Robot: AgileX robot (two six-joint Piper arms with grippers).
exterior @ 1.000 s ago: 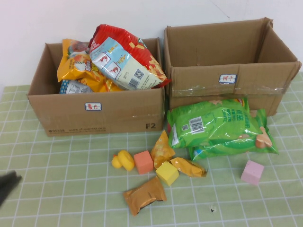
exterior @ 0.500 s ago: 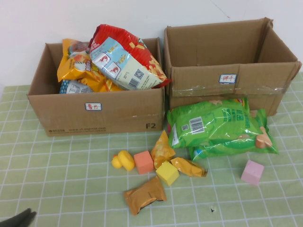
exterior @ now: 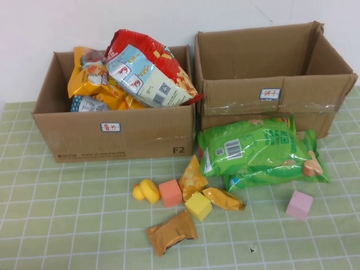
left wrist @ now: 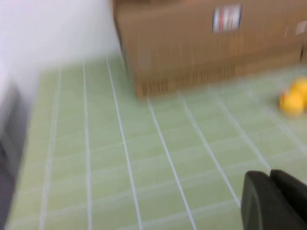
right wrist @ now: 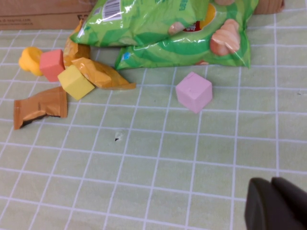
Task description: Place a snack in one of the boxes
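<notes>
Two cardboard boxes stand at the back. The left box holds several chip bags. The right box looks empty. Two green snack bags lie in front of the right box. A brown snack packet and two small orange packets lie near the table's middle. Neither gripper shows in the high view. My left gripper is shut and empty, well above the mat, in front of the left box. My right gripper is shut and empty, on the near side of the green bags.
A yellow duck, an orange block, a yellow block and a pink block lie among the packets on the green checked mat. The pink block lies between my right gripper and the green bags.
My left gripper's dark tip, seen at the high view's lower left edge, has drawn back downward and out of that view. Nothing on the table has moved.
</notes>
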